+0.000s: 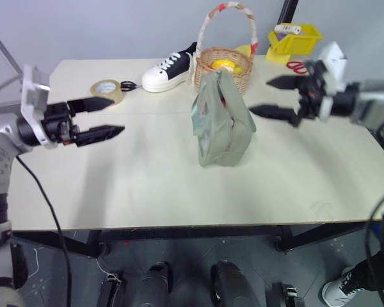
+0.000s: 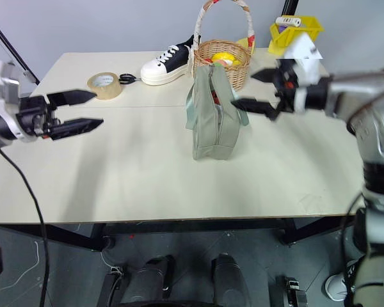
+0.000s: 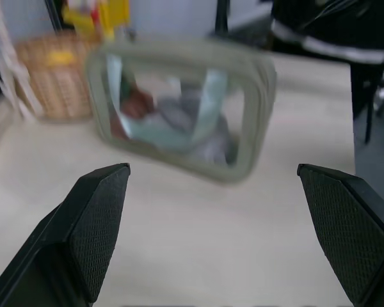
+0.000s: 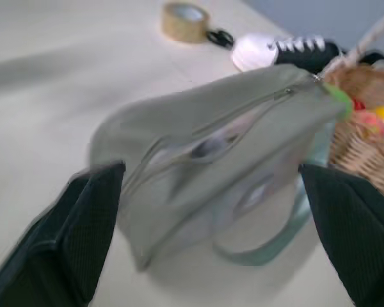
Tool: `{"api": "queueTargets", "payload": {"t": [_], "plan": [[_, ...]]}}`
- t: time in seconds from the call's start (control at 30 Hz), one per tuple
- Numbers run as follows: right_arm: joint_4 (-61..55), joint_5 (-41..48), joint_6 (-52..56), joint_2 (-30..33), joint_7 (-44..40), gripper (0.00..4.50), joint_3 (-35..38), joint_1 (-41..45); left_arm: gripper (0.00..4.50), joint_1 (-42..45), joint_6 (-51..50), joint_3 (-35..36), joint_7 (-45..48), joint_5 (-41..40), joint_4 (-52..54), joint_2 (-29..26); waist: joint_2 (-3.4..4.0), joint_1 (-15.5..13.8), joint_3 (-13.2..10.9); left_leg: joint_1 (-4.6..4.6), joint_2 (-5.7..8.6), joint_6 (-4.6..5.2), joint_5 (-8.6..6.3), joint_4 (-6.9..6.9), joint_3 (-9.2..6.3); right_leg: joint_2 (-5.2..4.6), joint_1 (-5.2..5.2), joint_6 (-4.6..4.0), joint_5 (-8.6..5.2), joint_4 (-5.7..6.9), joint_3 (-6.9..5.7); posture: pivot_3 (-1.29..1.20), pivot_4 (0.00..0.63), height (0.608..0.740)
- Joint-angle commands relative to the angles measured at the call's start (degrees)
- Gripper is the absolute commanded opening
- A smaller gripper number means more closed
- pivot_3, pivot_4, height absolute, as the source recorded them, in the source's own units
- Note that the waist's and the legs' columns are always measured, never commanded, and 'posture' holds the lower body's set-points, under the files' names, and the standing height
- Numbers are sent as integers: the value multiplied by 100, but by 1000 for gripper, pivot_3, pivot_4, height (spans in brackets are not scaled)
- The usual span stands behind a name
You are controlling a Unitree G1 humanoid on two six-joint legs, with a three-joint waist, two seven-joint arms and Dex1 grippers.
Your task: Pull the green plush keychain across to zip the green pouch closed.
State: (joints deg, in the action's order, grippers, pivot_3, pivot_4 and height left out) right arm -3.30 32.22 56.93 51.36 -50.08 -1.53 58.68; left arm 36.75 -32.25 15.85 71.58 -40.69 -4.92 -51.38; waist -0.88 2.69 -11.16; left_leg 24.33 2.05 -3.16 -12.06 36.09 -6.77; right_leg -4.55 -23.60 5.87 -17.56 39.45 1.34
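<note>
The green pouch stands upright in the middle of the table, its clear window facing the left side. Along its top edge runs the zipper, partly open. The green plush keychain sits at the zipper's far end, by the basket. My left gripper hovers open to the left of the pouch, well apart from it, pointing at the window. On the other side my right gripper is open too, close to the pouch's upper right side, with nothing between its fingers.
Right behind the pouch stands a wicker basket holding a yellow object. A black-and-white shoe, a tape roll and black scissors lie at the back left. A yellow bin and red scissors are at the back right.
</note>
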Motion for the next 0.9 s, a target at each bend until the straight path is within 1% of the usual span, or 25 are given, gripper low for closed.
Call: {"api": "queueTargets", "payload": {"t": [0.03,0.13,0.23,0.37,0.53,0.63,0.7,0.73,0.83,0.9], "plan": [[598,-15,1210,-413,146,4500,-457,1010,4484,144,-56,359,-169,-242,-22,41,-1,-8,0,1,0,0,0,-5,0,0,-1,0,0,0,-1,0,150,695],[1507,-164,1991,-1056,379,4500,-749,1920,4484,265,-70,406,-260,-318,-75,113,-1,-11,0,17,6,0,0,-9,2,1,-18,1,0,1,0,0,150,695],[2514,-497,2239,-1627,539,4500,-1136,2589,4484,356,-81,392,-273,-330,-122,145,-1,-11,0,24,10,0,0,-7,3,0,-27,2,0,2,0,0,150,695],[3995,-1161,1879,-2327,1007,4500,-1370,3189,4484,316,-56,365,-275,-323,-84,160,-2,-11,1,24,17,0,0,-6,5,2,-29,3,1,9,1,0,150,695],[5377,-1830,1045,-2846,1549,4500,-1268,3599,4484,136,-56,427,-311,-367,70,189,-2,-2,1,26,23,-2,1,-4,7,4,-40,4,1,20,3,0,150,695],[5940,-2126,515,-3053,1766,4500,-1181,3732,4484,-16,-64,489,-357,-395,205,204,-2,8,1,29,23,-3,1,-5,14,5,-58,4,1,40,9,0,150,695],[6103,-2250,275,-3159,1669,3989,-1184,3782,4500,-88,-61,513,-390,-401,267,206,-2,12,1,31,22,-5,3,-6,14,8,-70,4,1,54,10,0,150,695],[6153,-2294,207,-3207,1618,3653,-1176,3803,4500,-113,-60,519,-402,-404,288,204,-2,15,1,31,20,-7,4,-5,13,11,-71,4,1,58,10,0,150,695],[6179,-2411,93,-3342,1379,2229,-1180,3854,4500,-161,-57,525,-421,-415,323,190,-2,58,1,30,20,-9,5,-3,12,15,-74,3,1,68,10,0,150,695],[6176,-2486,52,-3398,1265,1131,-1167,3885,4500,-173,-48,517,-429,-414,327,179,-2,102,1,31,20,-9,5,-3,11,15,-75,3,1,72,10,0,150,695]]}}
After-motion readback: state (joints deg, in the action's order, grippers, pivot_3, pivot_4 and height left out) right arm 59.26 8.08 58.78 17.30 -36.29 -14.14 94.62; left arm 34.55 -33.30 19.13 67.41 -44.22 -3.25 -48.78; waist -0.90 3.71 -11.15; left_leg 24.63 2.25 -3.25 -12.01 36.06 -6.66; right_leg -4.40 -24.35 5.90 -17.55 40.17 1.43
